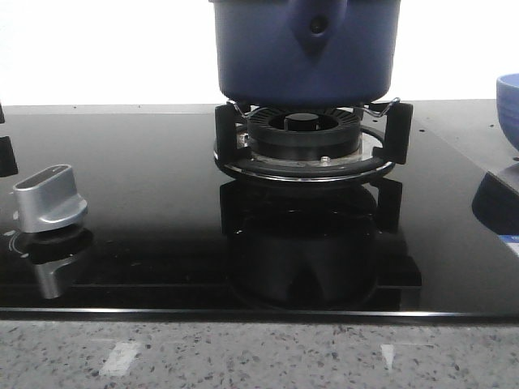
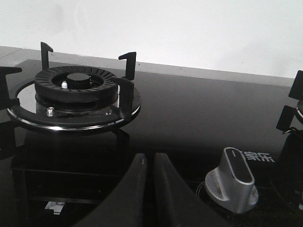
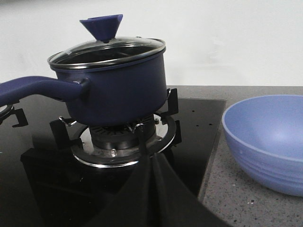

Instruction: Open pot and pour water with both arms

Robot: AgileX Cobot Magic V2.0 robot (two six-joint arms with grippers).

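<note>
The dark blue pot (image 1: 304,53) stands on the burner grate (image 1: 312,138) at the back of the black glass hob, its handle mount facing the camera. In the right wrist view the pot (image 3: 118,90) carries a glass lid (image 3: 108,49) with a blue cone knob (image 3: 102,27), and its long handle (image 3: 38,88) sticks out to the side. My right gripper (image 3: 151,158) is shut and empty, held back short of the hob. My left gripper (image 2: 150,158) is shut and empty, over the hob near a second, bare burner (image 2: 75,92).
A light blue bowl (image 3: 265,139) stands on the speckled counter beside the hob, and shows at the front view's right edge (image 1: 509,101). A silver control knob (image 1: 50,198) sits on the hob's left, also in the left wrist view (image 2: 233,179). A white wall lies behind.
</note>
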